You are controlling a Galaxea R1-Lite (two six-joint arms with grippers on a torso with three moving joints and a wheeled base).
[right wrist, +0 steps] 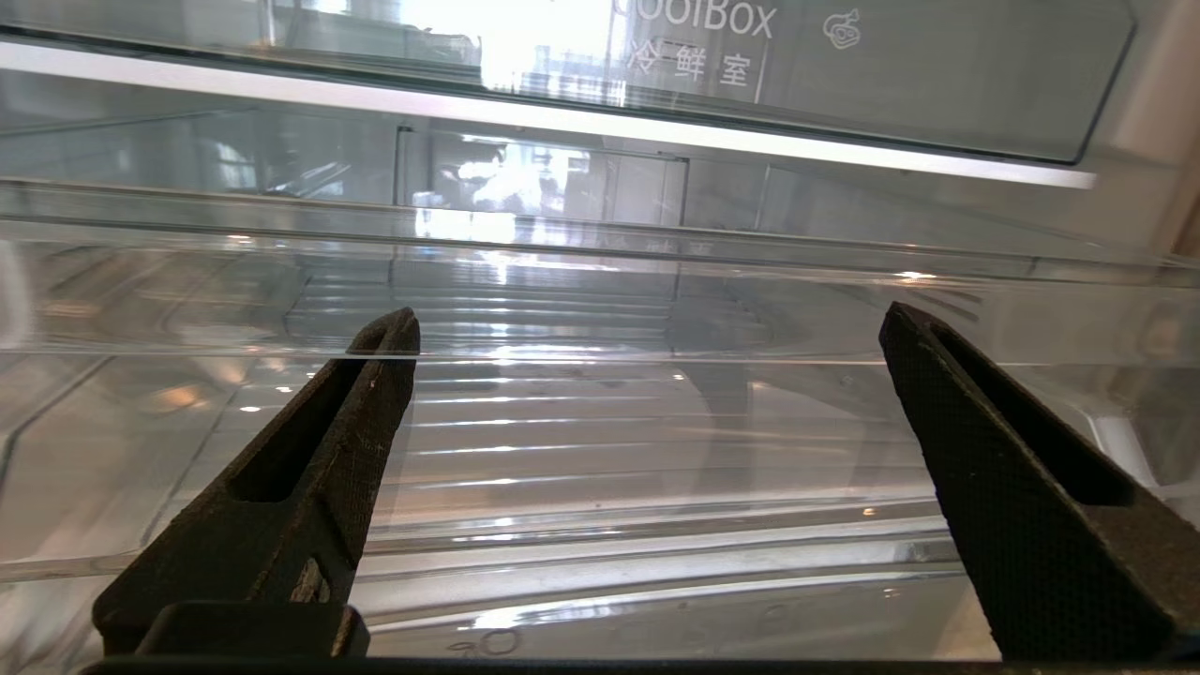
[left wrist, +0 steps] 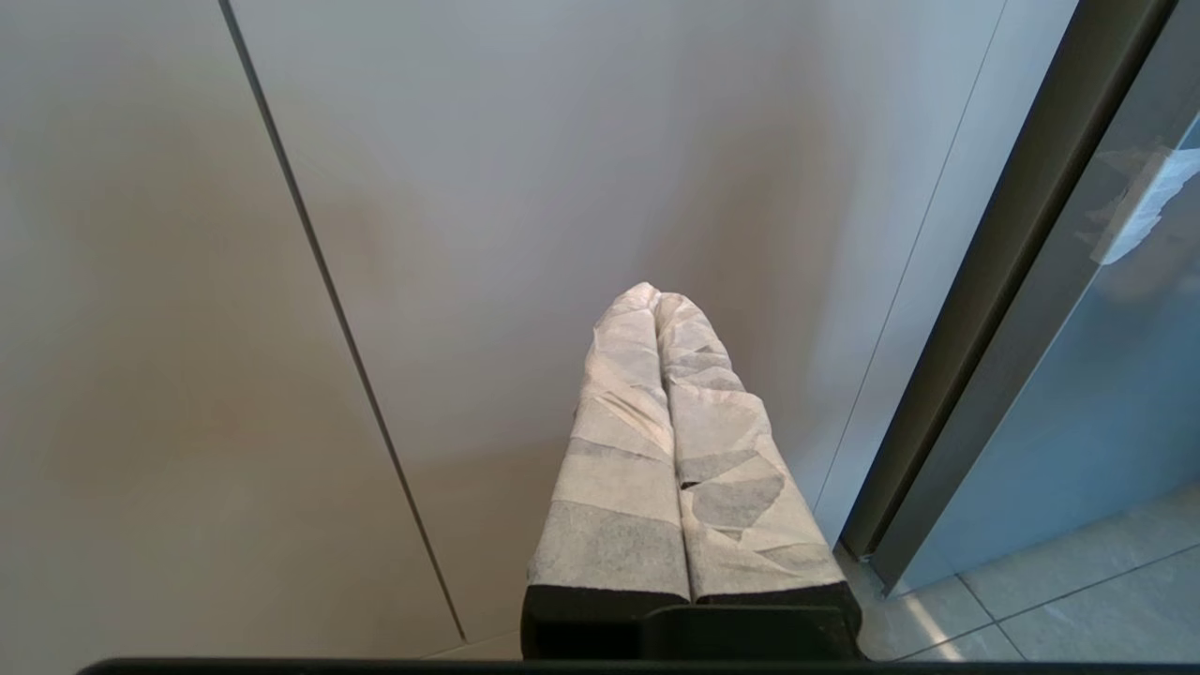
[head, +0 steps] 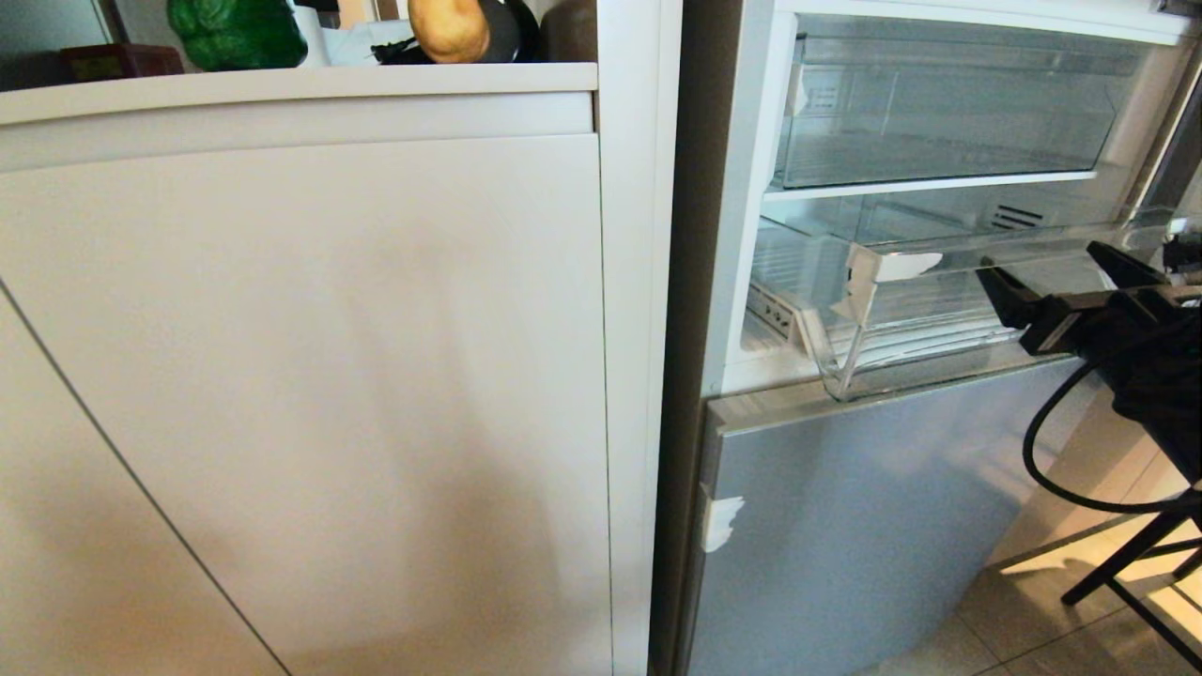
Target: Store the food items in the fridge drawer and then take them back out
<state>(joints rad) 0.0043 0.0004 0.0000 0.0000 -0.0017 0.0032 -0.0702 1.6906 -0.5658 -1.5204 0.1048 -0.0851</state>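
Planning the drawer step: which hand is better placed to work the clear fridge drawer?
Right. The right hand is open, right in front of the pulled-out fridge drawer. The left hand is shut, facing the beige cabinet door.

Daylight enters from about three o'clock in the head view, laying a bright patch on the floor tiles (head: 1061,563) and a soft broad shadow across the beige cabinet door (head: 310,404). The bell pepper (head: 237,33) and potato (head: 449,26) at eleven o'clock look slightly overexposed. In the right wrist view, window glare washes out the clear fridge drawer (right wrist: 600,309) toward twelve o'clock; reflections streak its ribbed floor. The left wrist view is evenly lit, softly shadowed.
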